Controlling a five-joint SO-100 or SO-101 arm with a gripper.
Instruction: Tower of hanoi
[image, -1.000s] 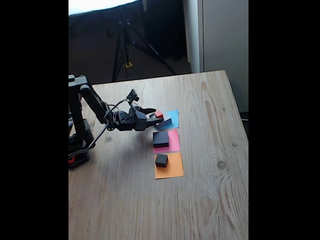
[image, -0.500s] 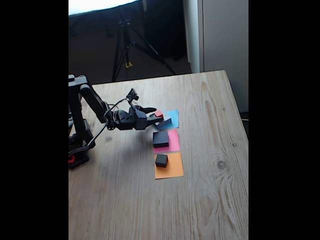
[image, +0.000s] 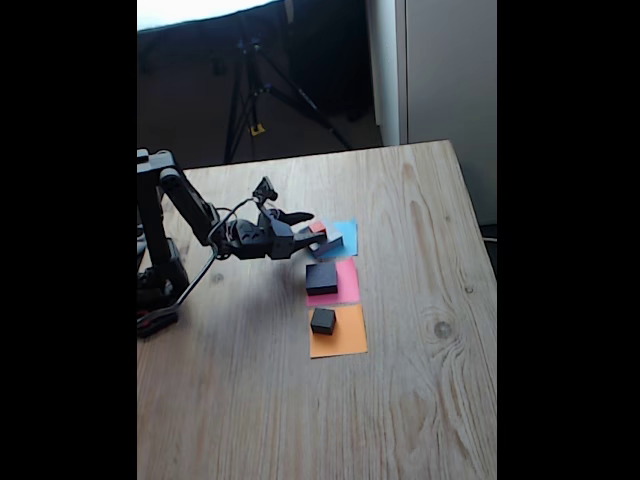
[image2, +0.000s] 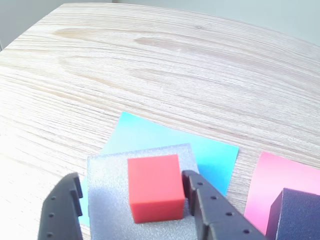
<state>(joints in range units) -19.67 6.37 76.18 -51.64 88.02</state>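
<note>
Straddling the small red cube (image2: 154, 186) with fingers spread, the black gripper (image2: 135, 205) touches it only on the right. The cube sits on a grey square block (image2: 107, 200), cut off below, covering blue paper (image2: 210, 155).

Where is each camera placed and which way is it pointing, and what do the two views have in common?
Fixed view: raised at the table's near end, with the arm off to its left, looking down across the wooden table; the whole arm and its gripper show, beside the blue, pink and orange paper squares.
Wrist view: rides on the gripper, looking forward and down at the red cube sitting on a grey block; both fingers flank the cube.
Shared: the blue paper square, the pink paper square and its dark block.
</note>
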